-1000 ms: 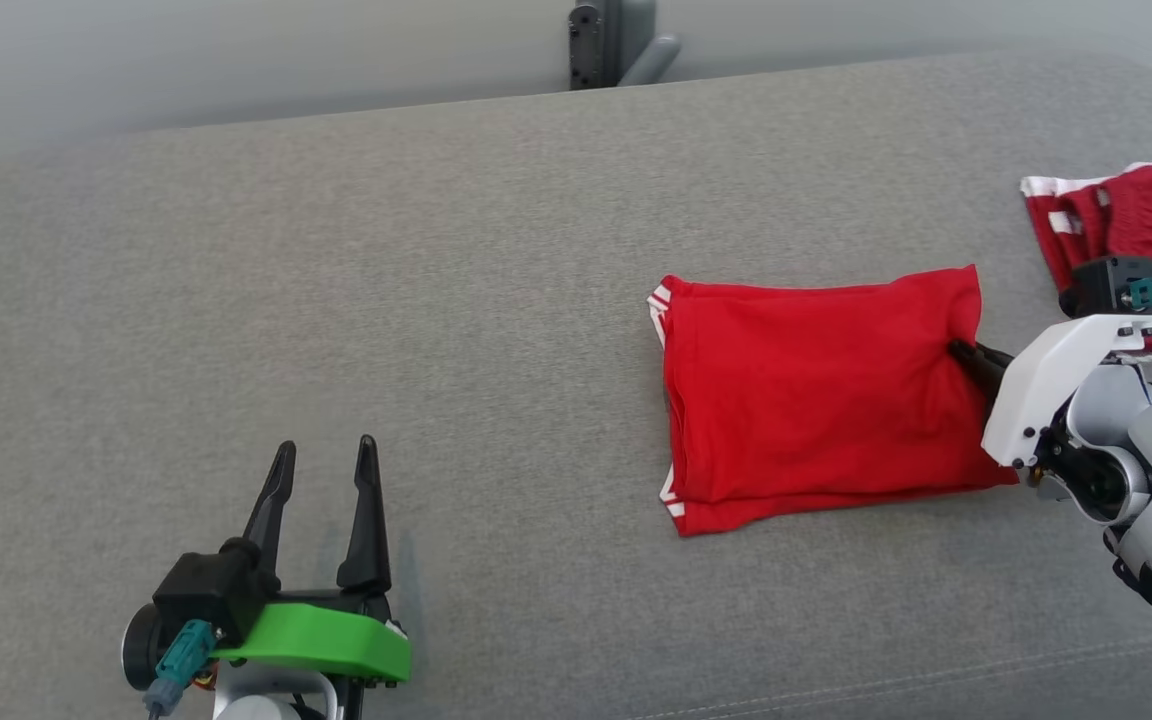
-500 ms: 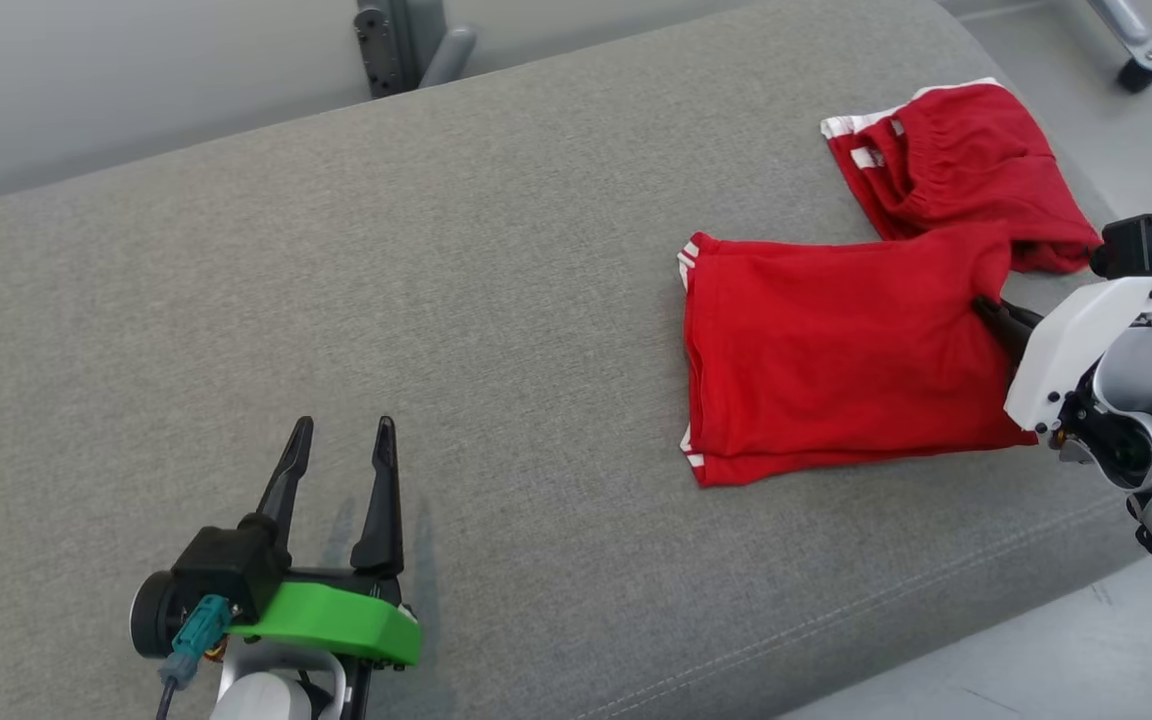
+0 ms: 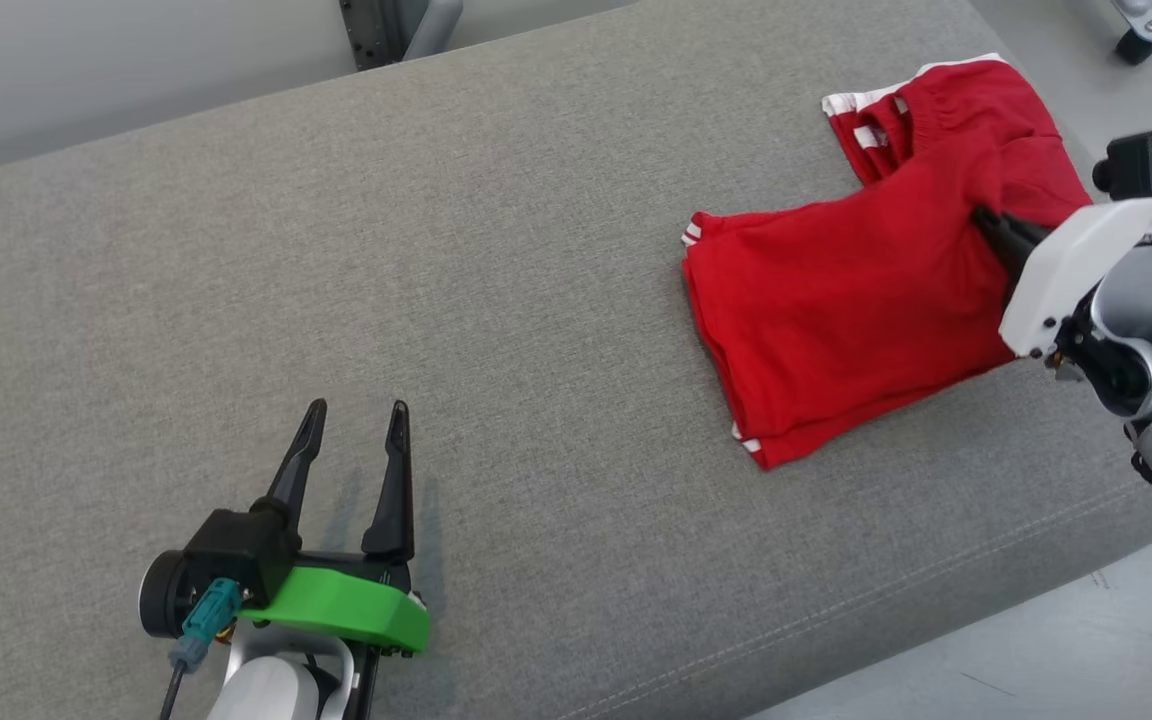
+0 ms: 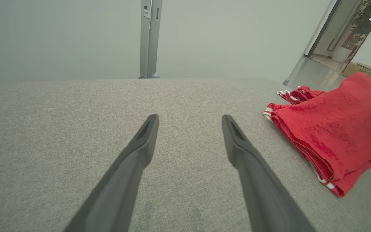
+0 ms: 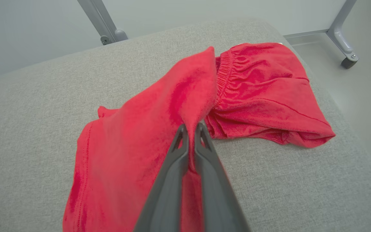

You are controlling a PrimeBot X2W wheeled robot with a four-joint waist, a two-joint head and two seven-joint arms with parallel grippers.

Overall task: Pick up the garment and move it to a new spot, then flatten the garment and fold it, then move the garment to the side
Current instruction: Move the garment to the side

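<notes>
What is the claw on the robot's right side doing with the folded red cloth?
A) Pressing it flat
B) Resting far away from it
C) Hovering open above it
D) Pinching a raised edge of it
D: the right gripper is shut on a raised edge of the folded red garment.

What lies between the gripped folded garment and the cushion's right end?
A second red garment, with an elastic waistband, lies there on the cushion, right beside the folded garment that the right gripper pinches.
</notes>
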